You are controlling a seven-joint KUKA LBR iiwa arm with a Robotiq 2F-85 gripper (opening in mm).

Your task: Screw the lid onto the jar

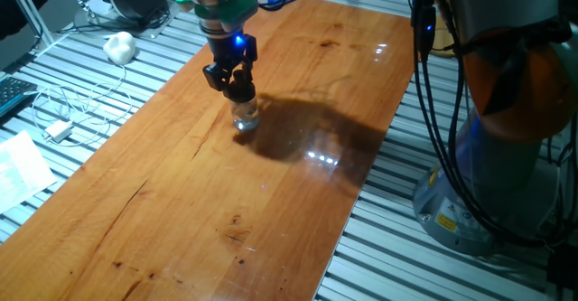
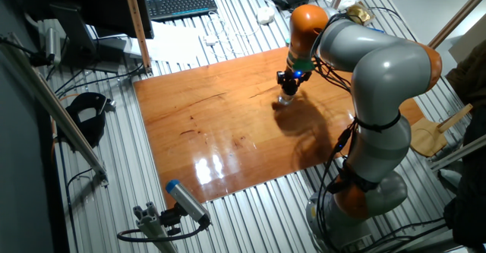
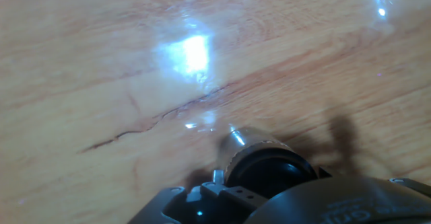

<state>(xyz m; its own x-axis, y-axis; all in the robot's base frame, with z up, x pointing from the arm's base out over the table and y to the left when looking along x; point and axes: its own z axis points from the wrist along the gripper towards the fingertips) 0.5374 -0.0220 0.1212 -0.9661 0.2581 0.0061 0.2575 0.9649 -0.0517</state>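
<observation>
Black lid (image 3: pixel 271 172) pinched in my gripper (image 1: pixel 239 91), jaws closed on it | lid atop glass jar (image 1: pixel 245 117) | jar upright on wooden table (image 1: pixel 271 211), directly beneath me

The grey and orange arm (image 2: pixel 377 93) bends over from its base and reaches out, its last links turned straight down. At the end hangs the black claw (image 1: pixel 240 90), pointing vertically, a blue light glowing on the body just above it. Its two fingers (image 1: pixel 237 79) are part open around a black lid, low over the desk (image 1: pixel 271 202). The hand view shows the wooden desk, the black lid and part of the claw.
</observation>
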